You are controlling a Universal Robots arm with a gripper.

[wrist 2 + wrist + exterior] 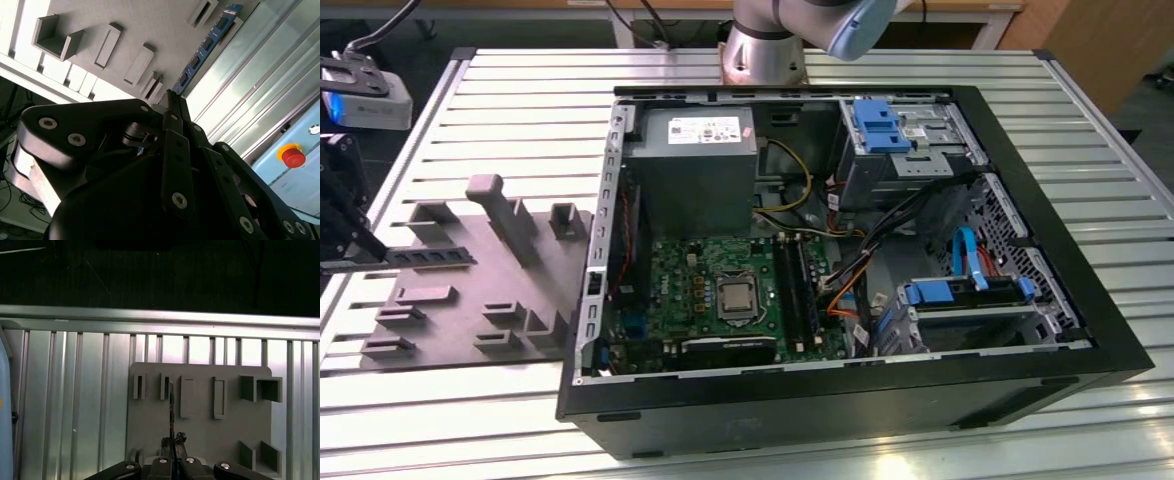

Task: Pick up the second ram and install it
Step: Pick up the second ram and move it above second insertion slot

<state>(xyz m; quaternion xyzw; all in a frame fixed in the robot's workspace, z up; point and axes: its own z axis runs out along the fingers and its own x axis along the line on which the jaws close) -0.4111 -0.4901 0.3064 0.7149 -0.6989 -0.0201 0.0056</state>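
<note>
The second ram [434, 257] is a long thin dark stick held in my gripper above the grey fixture block [480, 300], at that block's edge on the exterior view's left. In the second wrist view the ram [205, 47] runs away from my gripper [171, 99], whose black fingers close together on its near end. The first wrist view shows the ram [171, 410] edge-on, running in between the fingers of the gripper [174, 444]. My gripper [350, 245] is at the exterior view's far left. The ram is lifted off the fixture.
An open computer case [1067, 370] stands in the middle of the slatted metal table [520, 110], with the motherboard [707, 290] and long black memory slots [794, 290] inside. The fixture's upright posts [494, 205] rise beside the case. A red button [293, 156] sits off the table.
</note>
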